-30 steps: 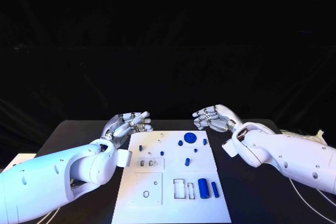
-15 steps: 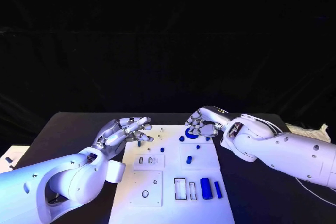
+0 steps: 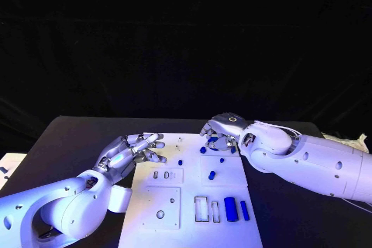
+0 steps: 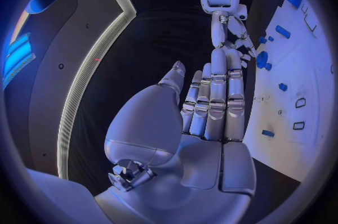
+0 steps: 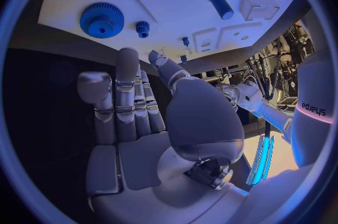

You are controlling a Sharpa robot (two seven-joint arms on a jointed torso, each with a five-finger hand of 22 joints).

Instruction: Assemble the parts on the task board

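Head view: white task board (image 3: 190,205) on the black surface (image 3: 70,146), blue parts (image 3: 230,208) mostly lying loose — assembly looks barely begun. Right hand (image 3: 219,134) hovers over the board's far edge, left hand (image 3: 128,154) beside it — fingers (image 5: 127,89) bent, holding nothing.

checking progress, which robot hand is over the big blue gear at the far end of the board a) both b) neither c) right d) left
c: the right robot hand hovers over the large blue gear at the task board's far end, holding nothing; the left robot hand is at the board's left edge.
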